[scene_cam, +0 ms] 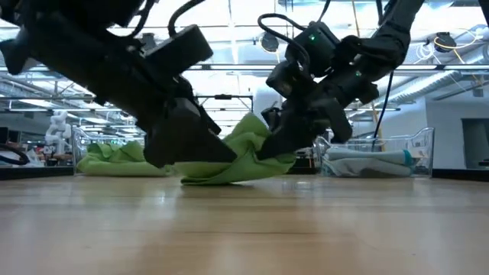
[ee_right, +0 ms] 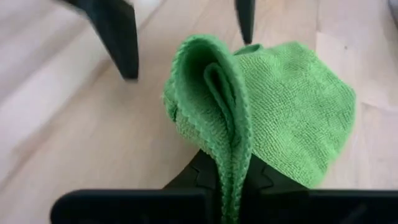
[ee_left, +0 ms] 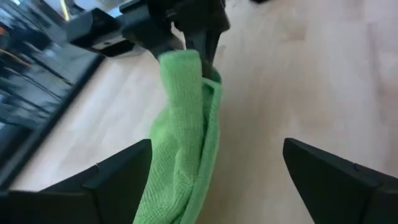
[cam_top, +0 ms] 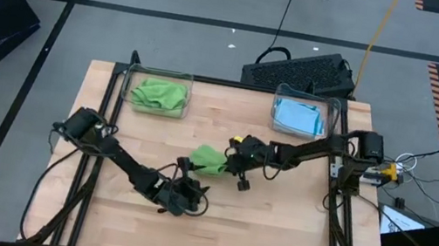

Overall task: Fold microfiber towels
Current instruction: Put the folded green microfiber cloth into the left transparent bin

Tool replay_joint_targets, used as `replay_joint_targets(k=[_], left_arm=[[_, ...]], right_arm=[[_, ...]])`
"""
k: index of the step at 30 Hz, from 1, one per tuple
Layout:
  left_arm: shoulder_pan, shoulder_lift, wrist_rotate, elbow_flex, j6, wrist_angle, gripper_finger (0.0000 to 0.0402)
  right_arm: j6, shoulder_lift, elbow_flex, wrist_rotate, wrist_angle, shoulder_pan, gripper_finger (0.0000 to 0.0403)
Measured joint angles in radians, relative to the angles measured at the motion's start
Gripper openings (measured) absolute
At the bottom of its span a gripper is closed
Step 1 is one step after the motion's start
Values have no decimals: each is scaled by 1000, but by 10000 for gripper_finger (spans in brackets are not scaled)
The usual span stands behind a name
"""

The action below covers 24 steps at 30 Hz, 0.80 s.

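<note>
A lime green microfiber towel (cam_top: 207, 158) lies bunched at the table's middle, its lower folds on the wood (scene_cam: 221, 177). My right gripper (ee_right: 227, 186) is shut on it from the table's right. My left gripper (ee_left: 217, 149) is open just in front of the towel. Its two fingers stand on either side of the towel's near end (ee_left: 180, 186). Whether a finger touches the cloth I cannot tell. The left gripper's fingers (ee_right: 118, 37) also show in the right wrist view, beyond the towel. My right gripper pinches a folded edge of the green towel (ee_right: 231, 155) between its two fingers, several layers together. The fingers come slanting down from the table's right. The pinched end (scene_cam: 256, 130) is raised, and the rest of the towel sags onto the table.
A clear bin (cam_top: 130, 82) at the far left holds more green towels (cam_top: 158, 94). A clear bin (cam_top: 337, 115) at the far right holds light blue towels (cam_top: 298, 116). Bare wood (cam_top: 256, 226) lies toward the near edge.
</note>
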Motion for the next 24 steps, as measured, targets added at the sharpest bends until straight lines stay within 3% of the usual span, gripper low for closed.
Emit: replay_joint_targets(k=[5,12,16,19,24], left_arm=[[38,42,-30,1,61,27,368],[116,83,-63,1,150,52,367],[153,82,-20,2,186,53,349],[179,82,57,3,180,54,297],[193,71,97,3,186,43,143]], right_arm=[[108,-16,0,-65,5,-50,11],[138,-17,0,-100,2,-72,11],[157,-17,2,-109,6,-73,11],[161,-17,2,-109,6,-73,11],[179,-17,2,-108,6,-74,13]])
